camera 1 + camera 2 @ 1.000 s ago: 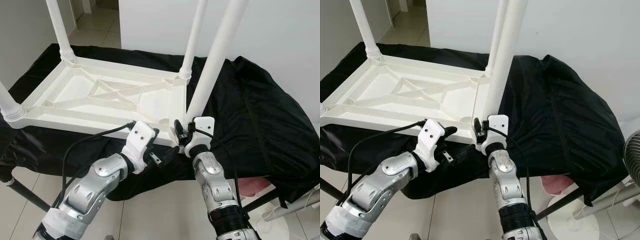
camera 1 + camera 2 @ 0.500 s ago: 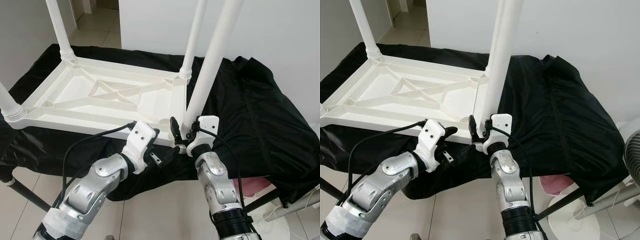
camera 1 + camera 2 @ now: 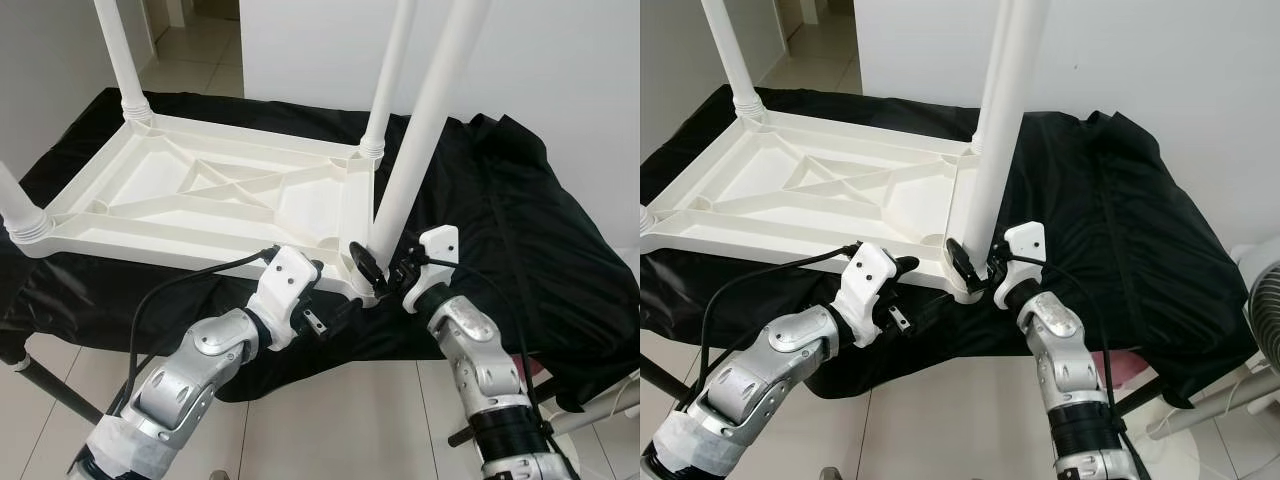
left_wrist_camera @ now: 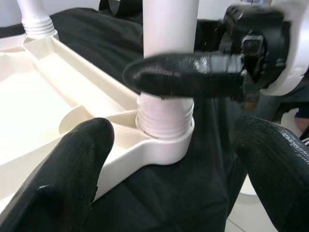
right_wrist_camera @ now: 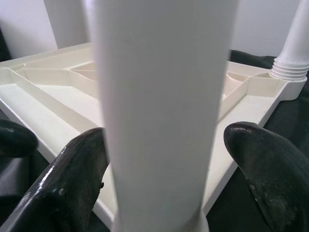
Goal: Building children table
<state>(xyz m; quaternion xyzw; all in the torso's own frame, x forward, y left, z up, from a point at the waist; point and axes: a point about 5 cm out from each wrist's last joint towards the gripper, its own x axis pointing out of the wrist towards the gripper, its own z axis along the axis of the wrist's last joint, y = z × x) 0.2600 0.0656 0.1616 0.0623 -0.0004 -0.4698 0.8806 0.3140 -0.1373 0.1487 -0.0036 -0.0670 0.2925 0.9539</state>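
Observation:
A white plastic children's table lies upside down on a black cloth. Its legs point up. The near-right leg stands in its corner socket. My right gripper is open around this leg just above the socket, one finger across its front and the other behind. The pads don't both press the white tube's sides. My left gripper hovers open just in front of the same corner, below the table's near edge, holding nothing.
Three more legs stand at the far left, far right and near left corners. The cloth drapes over a stand with dark struts. A fan and a pink object sit low on the right, on tiled floor.
My right wrist has swung to the right around the base of the near-right leg, with its fingers staying around the leg. The left arm has hardly moved.

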